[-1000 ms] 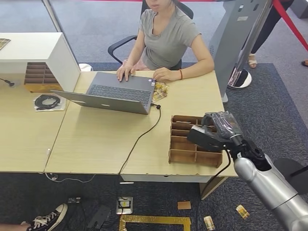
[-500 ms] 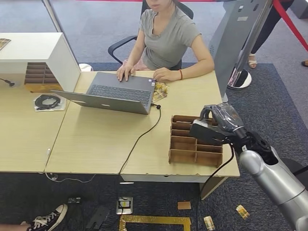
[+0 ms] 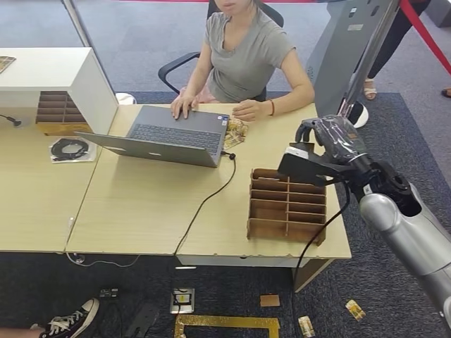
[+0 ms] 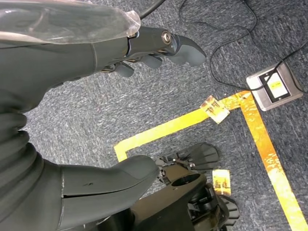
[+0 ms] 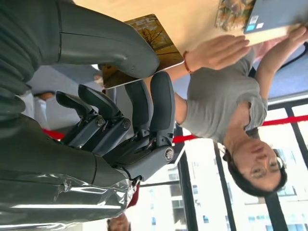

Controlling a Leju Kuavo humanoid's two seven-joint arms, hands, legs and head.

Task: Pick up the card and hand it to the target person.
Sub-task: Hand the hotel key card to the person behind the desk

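- My right hand pinches the flat, glossy card between thumb and fingers, above the wooden surface's right edge.
- My left hand hangs empty, fingers loosely apart.

Place: an office.
Signs: a person on an office chair, laptop, wooden counter, grey carpet.

Right arm enters from lower right of head view, extended forward, wrist cover wrapped in clear film. Right hand raised, thumb on one face of the card, fingers curled under the other. Left hand hangs, thumb and fingers apart, holding nothing
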